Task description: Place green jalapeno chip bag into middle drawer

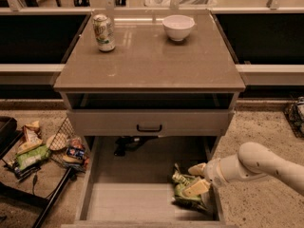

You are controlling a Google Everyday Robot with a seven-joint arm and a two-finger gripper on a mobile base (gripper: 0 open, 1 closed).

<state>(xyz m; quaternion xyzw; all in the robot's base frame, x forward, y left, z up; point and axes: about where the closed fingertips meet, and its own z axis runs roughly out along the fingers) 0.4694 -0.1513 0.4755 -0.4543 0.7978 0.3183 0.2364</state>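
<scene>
In the camera view, the pincer reaches in from the right, low over the right front corner of the open middle drawer. It is right against the green jalapeno chip bag, which lies crumpled on the drawer floor by the right wall. The pincer is opening and no longer grips the bag. On the worktop, a can and a white bowl stand well apart.

claw in middle drawer | partly hides green jalapeno chip bag
</scene>
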